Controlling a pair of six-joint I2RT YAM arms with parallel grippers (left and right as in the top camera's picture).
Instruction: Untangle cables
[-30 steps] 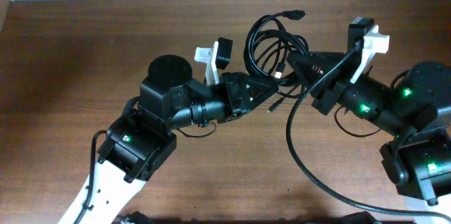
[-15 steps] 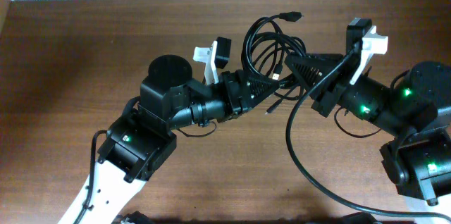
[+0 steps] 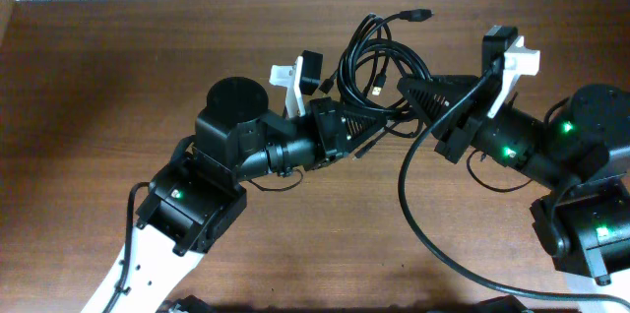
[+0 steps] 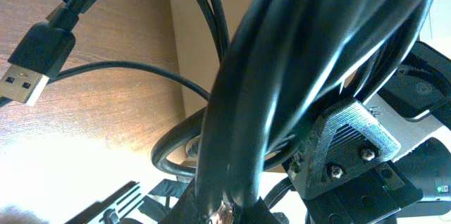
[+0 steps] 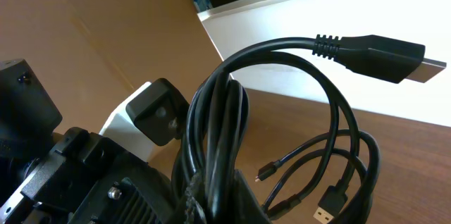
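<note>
Since a second ago the left gripper [image 3: 366, 128] has barely moved, and its fingers now pinch the cables [image 3: 379, 52]. The coil has shifted slightly toward the table's [image 3: 98, 87] far edge. The right gripper [image 3: 402, 85] stays clamped on the same coil, which hangs between the two grippers.

The cables [image 3: 366, 52] lie between left fingers [image 3: 359, 128] and right fingers [image 3: 423, 90] (near the table's [image 3: 98, 87] far edge).

Glossy black plastic-sheathed cables [image 5: 218, 125], matt brown wood-grain table [image 3: 98, 77]
</note>
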